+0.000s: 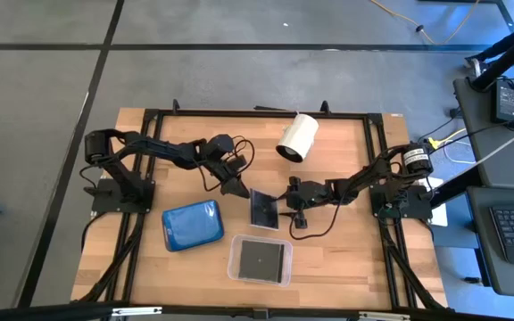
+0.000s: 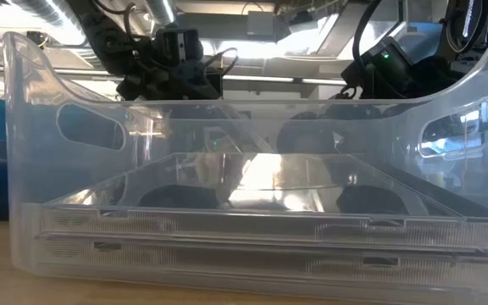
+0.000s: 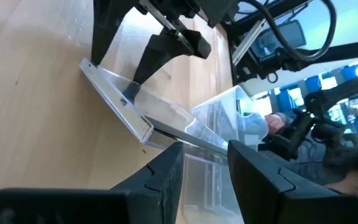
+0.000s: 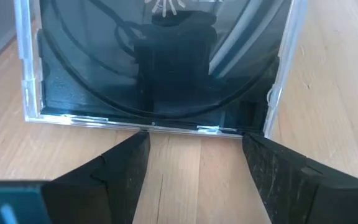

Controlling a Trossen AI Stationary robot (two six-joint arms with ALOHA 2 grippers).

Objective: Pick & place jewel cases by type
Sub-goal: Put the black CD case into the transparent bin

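A dark grey-black jewel case [image 1: 264, 207] with a clear lid stands tilted at the table's middle, its lower edge [image 4: 148, 126] on the wood. My left gripper [image 1: 242, 190] is at its raised far-left edge, with the fingers closed on it in the left wrist view [image 3: 205, 158]. My right gripper [image 1: 284, 207] is open, level with the table on the case's right. Its fingertips [image 4: 194, 149] stand just short of the case's lower edge, one on each side, touching nothing. My left gripper holds the jewel case by its raised edge [image 3: 194, 140], pinched between the two fingers. It comes from the table's far left, slanting down. The case is tilted, with the opposite edge [image 3: 114, 93] resting on the table.
A clear rounded tray [image 1: 260, 259] with a dark case in it stands near the front edge and fills the low view [image 2: 244, 229]. A rounded tray with blue contents [image 1: 192, 226] lies front left. A white cylinder [image 1: 297, 136] lies at the far side.
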